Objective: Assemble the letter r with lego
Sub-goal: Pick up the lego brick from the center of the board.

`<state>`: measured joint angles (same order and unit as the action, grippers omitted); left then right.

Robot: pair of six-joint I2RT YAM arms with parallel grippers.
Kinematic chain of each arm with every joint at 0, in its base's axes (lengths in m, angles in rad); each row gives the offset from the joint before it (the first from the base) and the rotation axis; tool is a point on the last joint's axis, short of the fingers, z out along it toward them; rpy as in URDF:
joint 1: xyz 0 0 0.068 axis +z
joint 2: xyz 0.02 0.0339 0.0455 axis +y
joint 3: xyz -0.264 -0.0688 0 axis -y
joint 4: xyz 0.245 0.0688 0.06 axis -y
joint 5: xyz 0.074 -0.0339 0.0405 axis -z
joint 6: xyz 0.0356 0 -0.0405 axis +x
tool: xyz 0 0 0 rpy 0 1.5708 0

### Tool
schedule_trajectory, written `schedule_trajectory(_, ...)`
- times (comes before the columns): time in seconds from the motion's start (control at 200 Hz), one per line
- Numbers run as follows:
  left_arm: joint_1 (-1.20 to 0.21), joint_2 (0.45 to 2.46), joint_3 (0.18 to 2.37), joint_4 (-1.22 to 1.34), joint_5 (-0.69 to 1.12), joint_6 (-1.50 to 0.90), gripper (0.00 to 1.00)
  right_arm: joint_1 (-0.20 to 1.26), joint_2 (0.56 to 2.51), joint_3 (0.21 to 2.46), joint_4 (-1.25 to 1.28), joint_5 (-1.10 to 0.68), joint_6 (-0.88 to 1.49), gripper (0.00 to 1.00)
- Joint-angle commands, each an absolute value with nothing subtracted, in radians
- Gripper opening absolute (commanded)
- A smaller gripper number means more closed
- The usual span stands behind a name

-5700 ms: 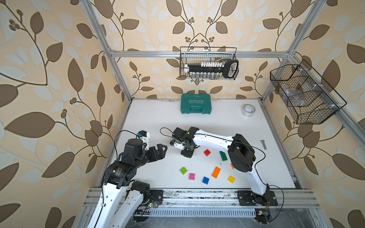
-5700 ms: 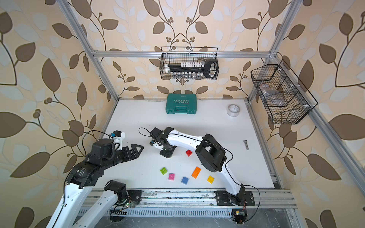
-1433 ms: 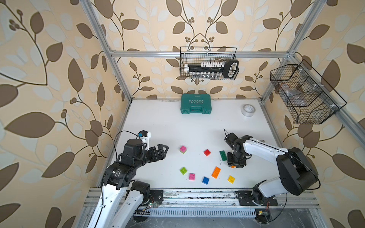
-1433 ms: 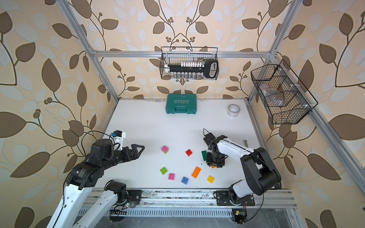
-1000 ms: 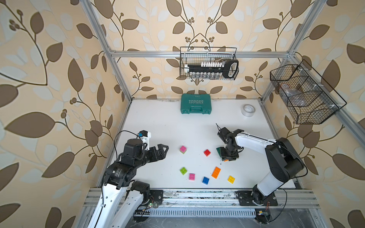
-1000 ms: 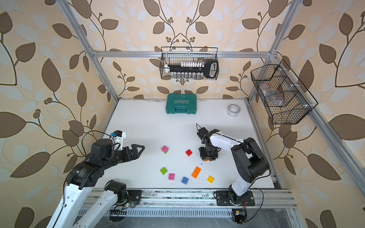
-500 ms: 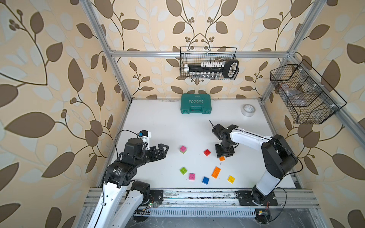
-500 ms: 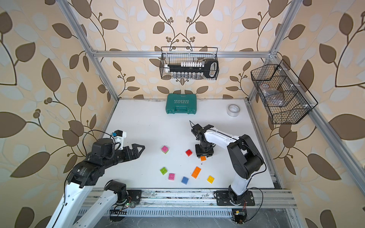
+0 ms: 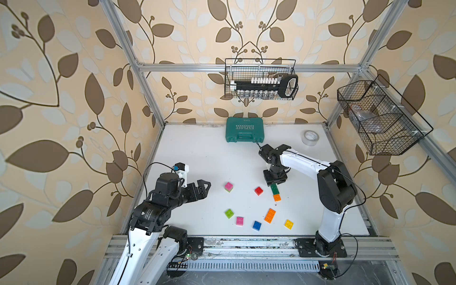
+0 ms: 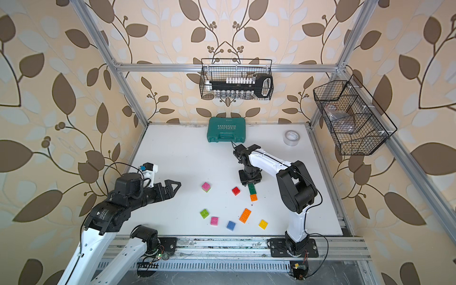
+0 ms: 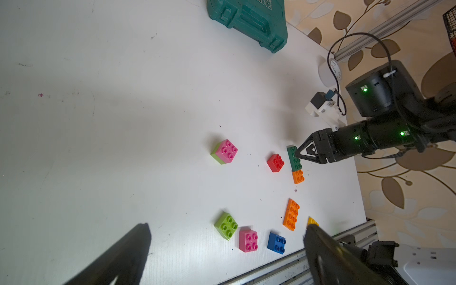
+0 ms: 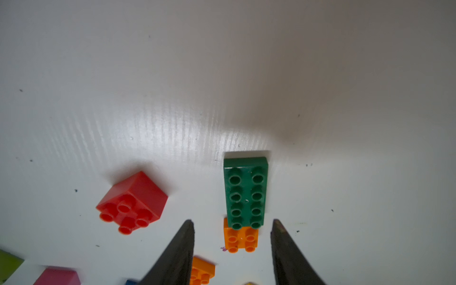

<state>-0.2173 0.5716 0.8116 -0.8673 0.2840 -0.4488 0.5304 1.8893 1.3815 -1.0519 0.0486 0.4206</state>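
Lego bricks lie on the white table point(image 9: 197, 153). A long dark green brick point(image 9: 274, 189) point(image 12: 245, 192) has a small orange brick point(image 9: 276, 197) point(image 12: 240, 238) at its near end. My right gripper point(image 9: 274, 181) point(image 12: 232, 222) hovers there, open, its fingers either side of that joint and touching neither. Beside it sits a red brick point(image 9: 258, 190). Further left, a pink brick stands on a lime one point(image 9: 228, 186). Along the front lie lime point(image 9: 229, 213), pink point(image 9: 239, 220), blue point(image 9: 256, 225), long orange point(image 9: 270, 215) and yellow point(image 9: 288, 224) bricks. My left gripper point(image 9: 206, 188) point(image 11: 227, 227) hangs open and empty at the left.
A teal tool case point(image 9: 244, 129) lies at the back wall, with a roll of tape point(image 9: 310, 137) at the back right. Wire baskets hang on the back wall point(image 9: 260, 79) and the right wall point(image 9: 377, 118). A metal rail point(image 9: 246, 243) runs along the front edge.
The right gripper brought the small orange brick left to the dark green brick's near end, opened, and drew back toward the far side. The left arm stayed still.
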Motion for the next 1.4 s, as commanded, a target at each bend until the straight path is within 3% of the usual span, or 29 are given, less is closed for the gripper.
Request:
schedule_trajectory(0.0,-0.224,0.572,0.809,-0.853,0.279,-0.440,0.99,0.516,1.897,1.360,-1.062,0.058,0.405,0.48)
schedule_trajectory(0.545,-0.223,0.583,0.810,-0.853,0.279,-0.440,0.99,0.514,1.936,1.284,-0.993,0.032,0.399,0.46)
schedule_trajectory(0.945,-0.224,0.586,0.808,-0.850,0.293,-0.438,0.99,0.514,1.960,1.252,-0.954,0.043,0.394,0.39)
schedule_trajectory(1.105,-0.224,0.589,0.798,-0.829,0.353,-0.424,0.99,0.515,1.963,1.252,-0.953,0.038,0.391,0.29)
schedule_trajectory(1.394,-0.316,0.631,0.785,-0.798,0.454,-0.391,0.99,0.514,1.927,1.268,-0.982,0.049,0.396,0.00)
